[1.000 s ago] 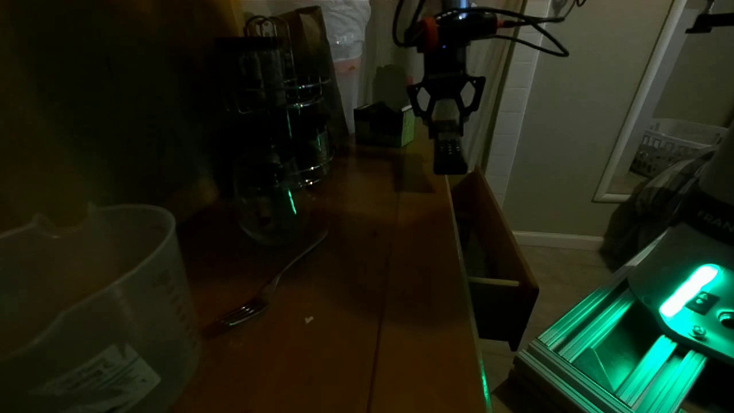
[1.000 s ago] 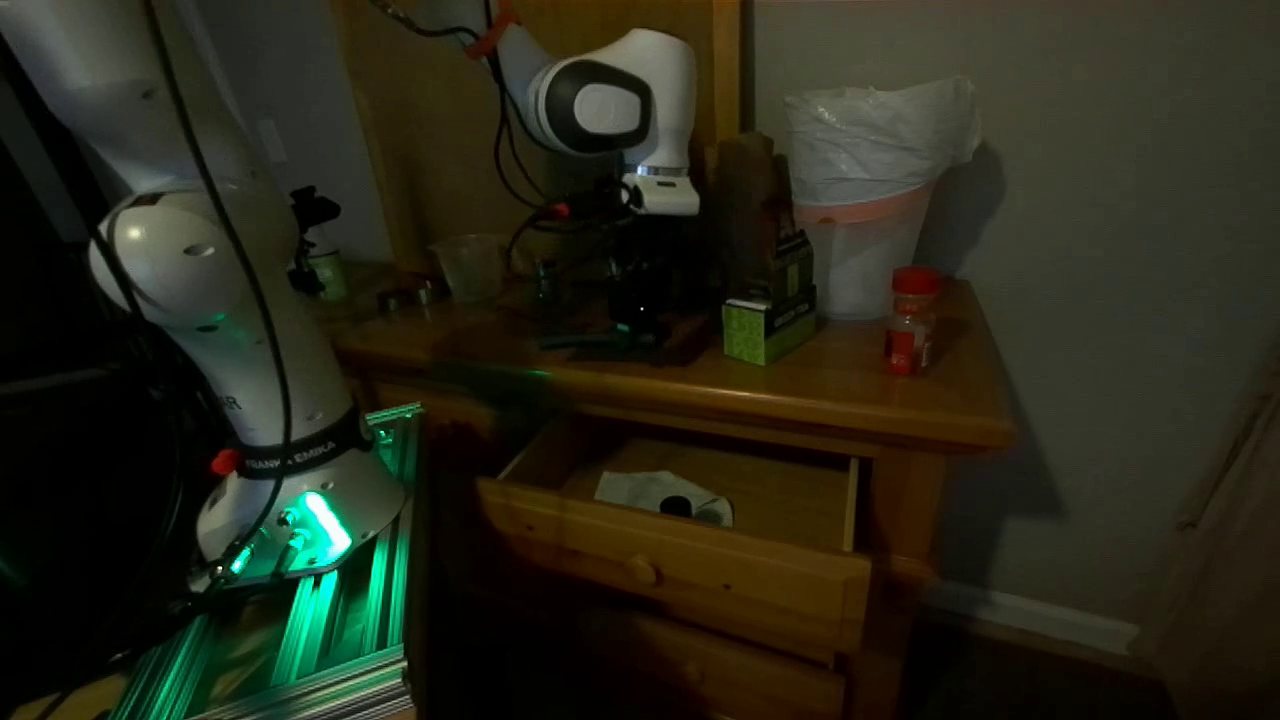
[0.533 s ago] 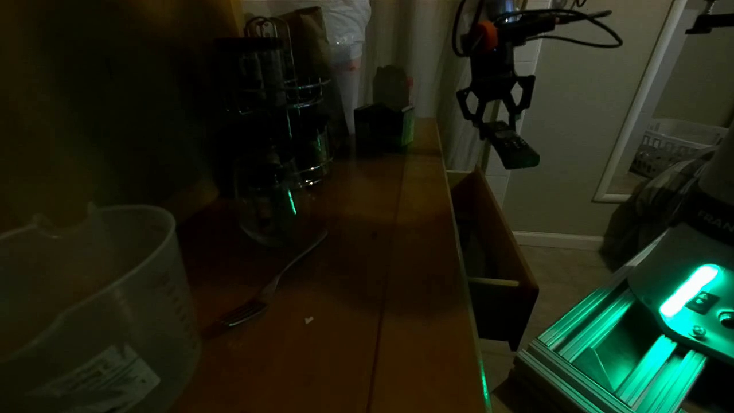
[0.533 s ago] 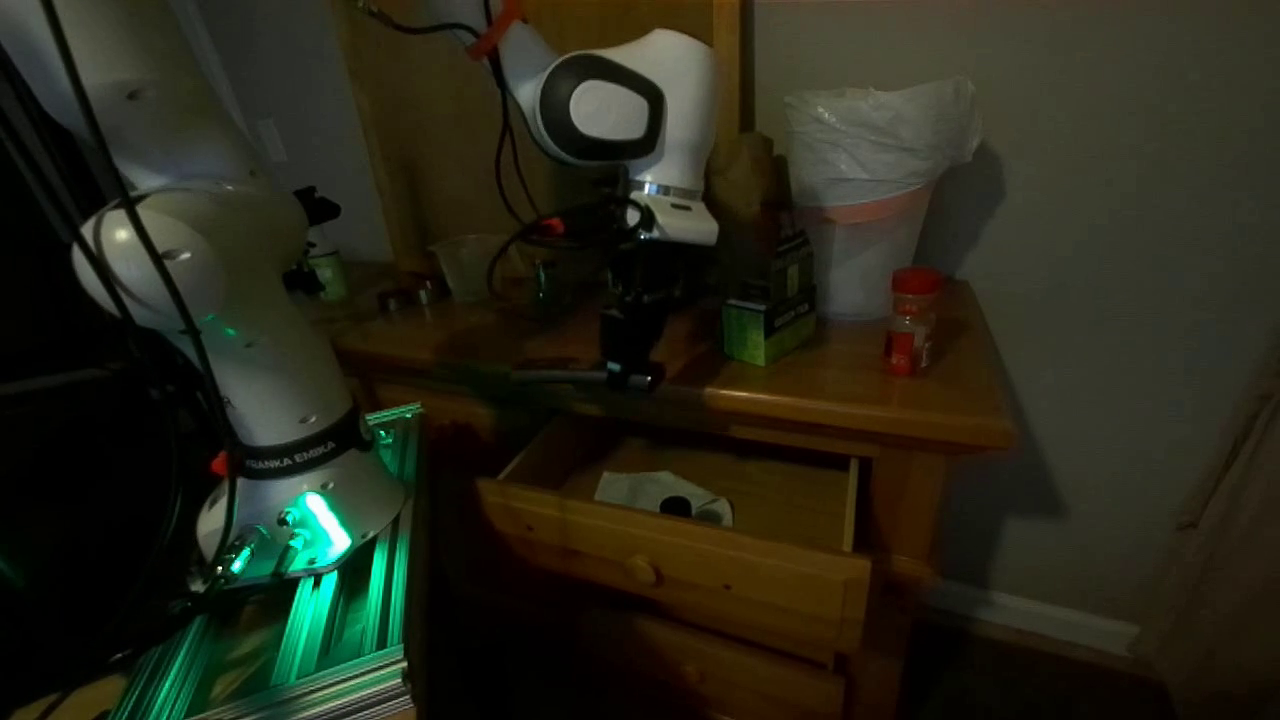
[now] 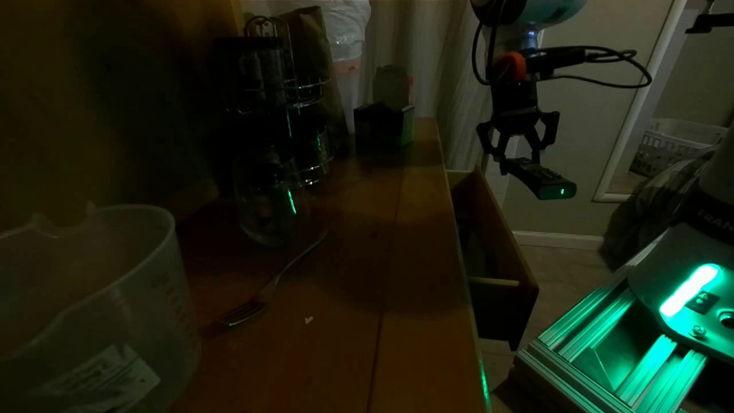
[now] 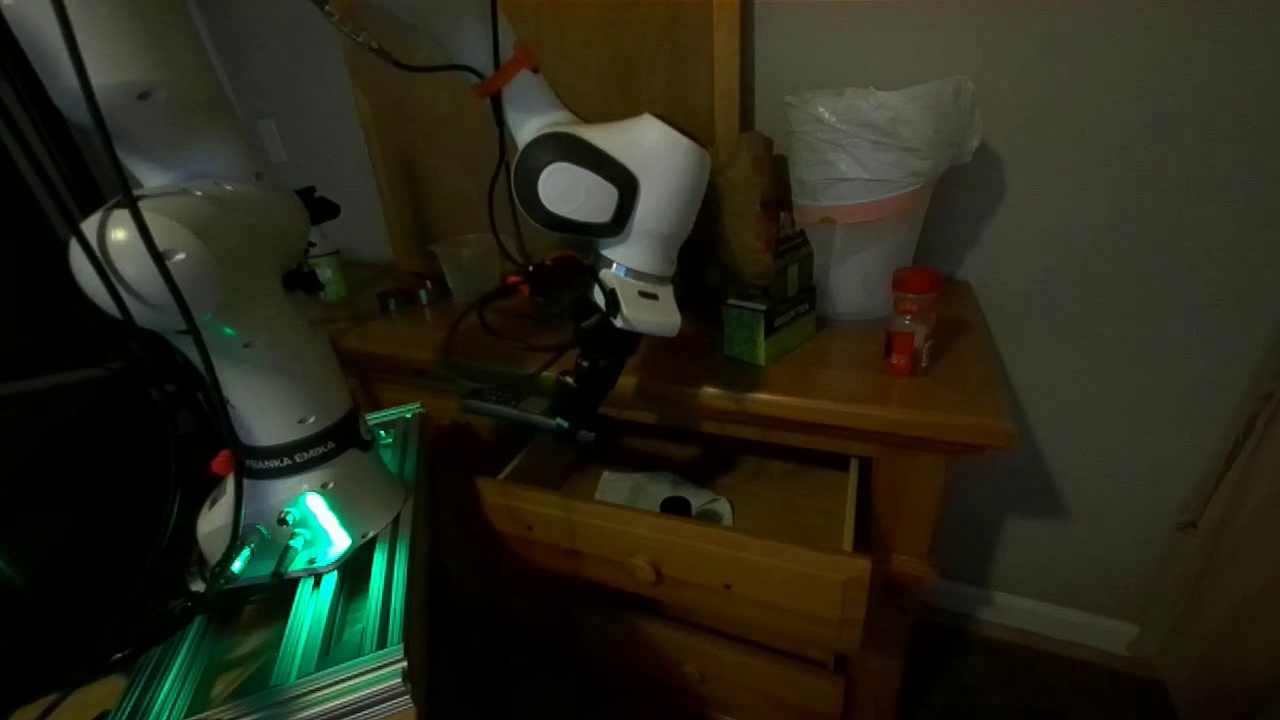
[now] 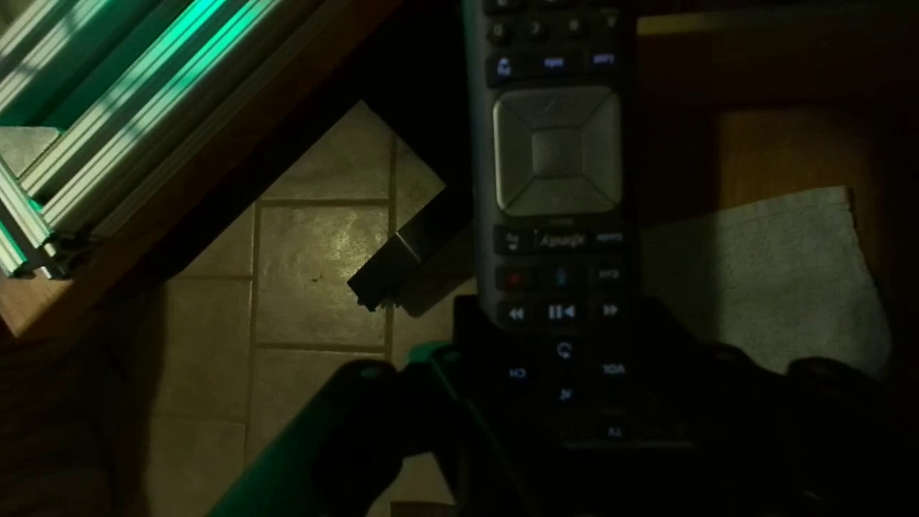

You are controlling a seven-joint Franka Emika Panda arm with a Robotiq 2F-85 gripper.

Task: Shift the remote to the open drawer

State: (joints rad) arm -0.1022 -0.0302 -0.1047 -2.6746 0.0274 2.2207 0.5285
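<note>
The remote is a slim black bar with rows of buttons. My gripper is shut on it near one end, and the rest sticks out beyond the fingers. In an exterior view the remote is tilted, and the gripper is near the back left corner of the open drawer, above it. In the wrist view the remote covers the middle, with a dark finger on each side. The drawer holds a pale cloth, also seen in the wrist view, and a dark round object.
The dresser top overhangs the drawer's back. On it stand a green box, a red-capped jar and a bin with a white bag. A clear pitcher, a fork and a wire rack also stand or lie there.
The gripper has carried the remote off the dresser top, out past its front edge and lower, toward the drawer. The remote has turned and tilted. The drawer has not moved.
</note>
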